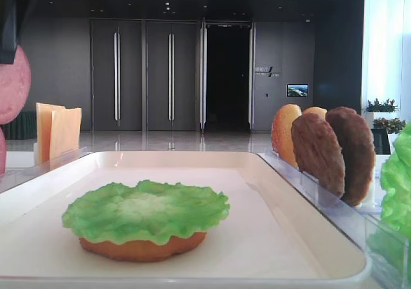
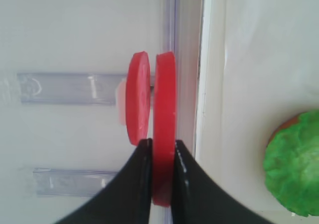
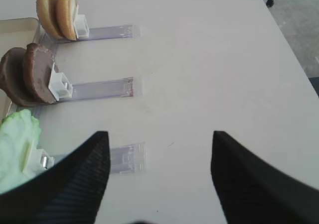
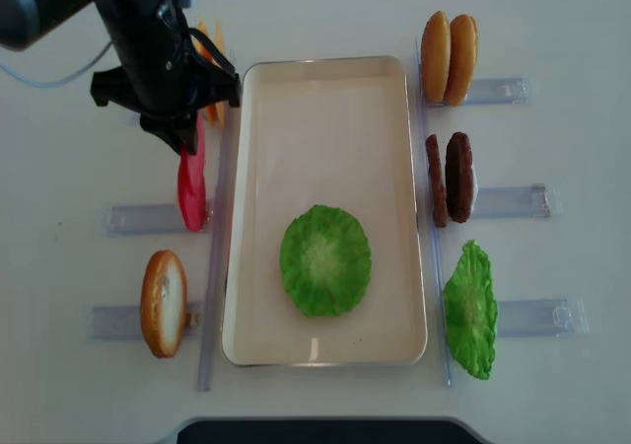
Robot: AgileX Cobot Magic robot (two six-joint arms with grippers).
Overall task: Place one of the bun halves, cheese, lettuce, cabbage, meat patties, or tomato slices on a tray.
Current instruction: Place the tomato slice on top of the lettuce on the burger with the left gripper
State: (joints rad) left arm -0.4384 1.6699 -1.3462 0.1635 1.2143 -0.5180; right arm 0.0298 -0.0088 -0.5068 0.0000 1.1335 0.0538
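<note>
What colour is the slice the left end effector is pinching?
Red: the tomato slice held by the left end effector, clearest in the left wrist view.

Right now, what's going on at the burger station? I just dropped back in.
The left gripper is shut on a tomato slice, lifted clear of the other one still standing on edge in the holder just left of the tray. On the tray a bun half already lies with lettuce on top. The right gripper is open over bare table, holding nothing. The meat patties stand in their holder to the right.
</note>
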